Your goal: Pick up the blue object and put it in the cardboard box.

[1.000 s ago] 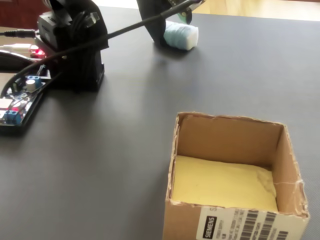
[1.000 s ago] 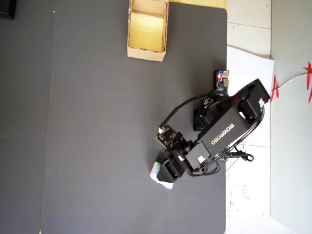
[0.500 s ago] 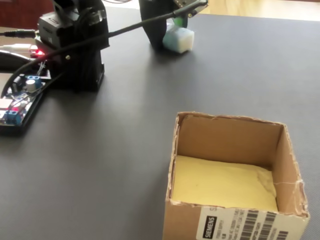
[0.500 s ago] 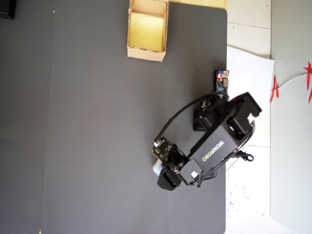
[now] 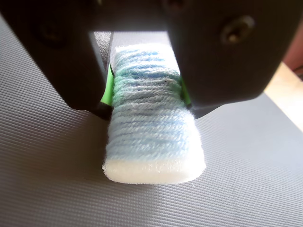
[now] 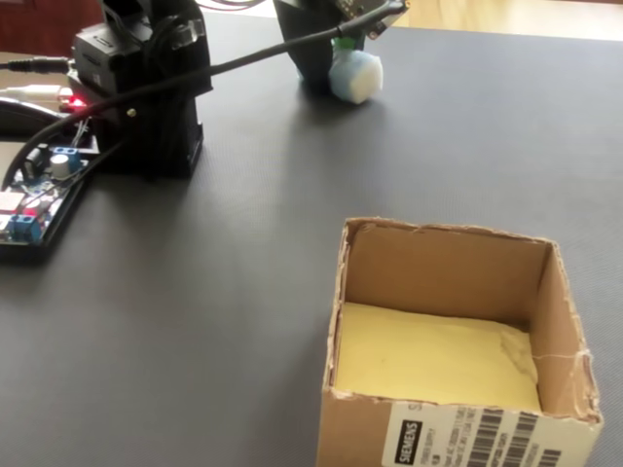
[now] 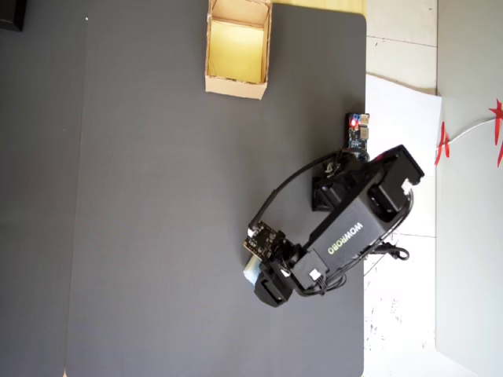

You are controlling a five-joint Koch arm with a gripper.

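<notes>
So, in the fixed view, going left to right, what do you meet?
Circuit board → the arm's black base → gripper shut on the blue pad at the far side of the mat → cardboard box nearest the camera.

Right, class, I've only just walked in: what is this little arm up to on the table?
The arm's gripper is shut on the blue pad; the wrist view shows its fingers pressed against both sides. The pad's free end sticks out past the fingers, close above the dark mat. The cardboard box stands open and empty at the far end of the mat in the overhead view, so the carry is not yet done.
</notes>
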